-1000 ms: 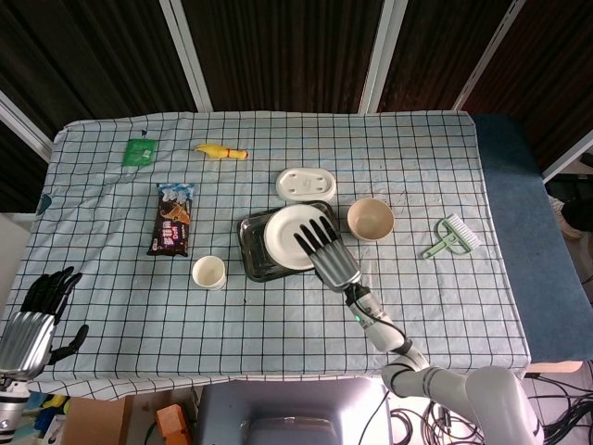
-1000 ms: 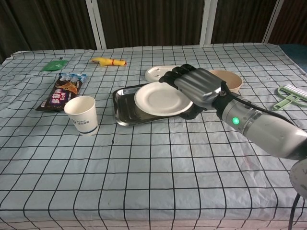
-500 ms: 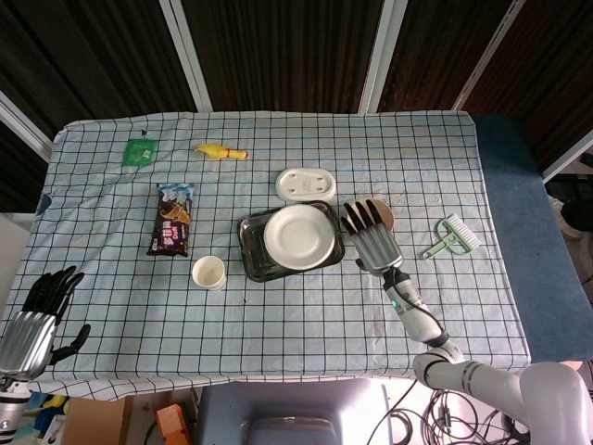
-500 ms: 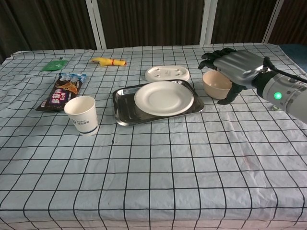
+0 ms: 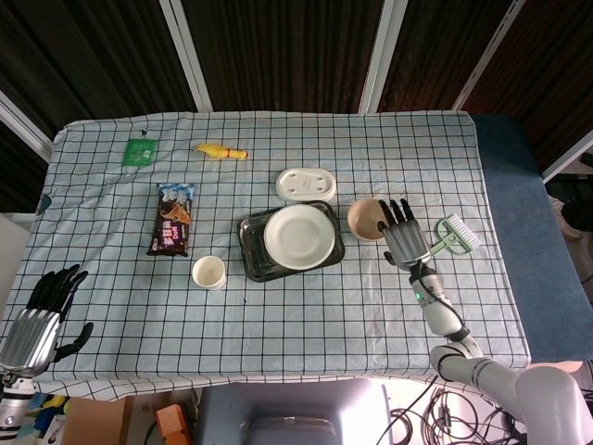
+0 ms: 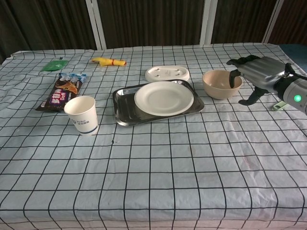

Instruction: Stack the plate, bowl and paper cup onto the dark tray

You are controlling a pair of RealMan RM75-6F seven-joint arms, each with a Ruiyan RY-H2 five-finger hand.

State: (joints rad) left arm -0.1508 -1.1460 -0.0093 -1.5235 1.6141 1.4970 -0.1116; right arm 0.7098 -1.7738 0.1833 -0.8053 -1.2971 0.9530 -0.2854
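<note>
A white plate (image 5: 299, 235) (image 6: 164, 97) lies on the dark tray (image 5: 252, 250) (image 6: 123, 106) at the table's middle. The beige bowl (image 5: 364, 219) (image 6: 218, 84) stands just right of the tray. A white paper cup (image 5: 208, 273) (image 6: 81, 114) stands upright left of the tray. My right hand (image 5: 402, 237) (image 6: 257, 75) hovers beside the bowl's right rim, fingers spread and holding nothing. At the lower left corner of the head view my left hand (image 5: 39, 315) hovers above the table's near left corner, open and empty.
A white soap dish (image 5: 306, 184) (image 6: 167, 73) sits behind the tray. A green brush (image 5: 450, 235) lies right of my right hand. A snack packet (image 5: 172, 219) (image 6: 63, 90), a yellow toy (image 5: 220, 151) (image 6: 109, 61) and a green sachet (image 5: 140, 151) (image 6: 53, 65) lie at the left.
My right hand has drawn away from the plate on the tray and moved right, past the bowl, to the bowl's right side. The left hand has barely moved.
</note>
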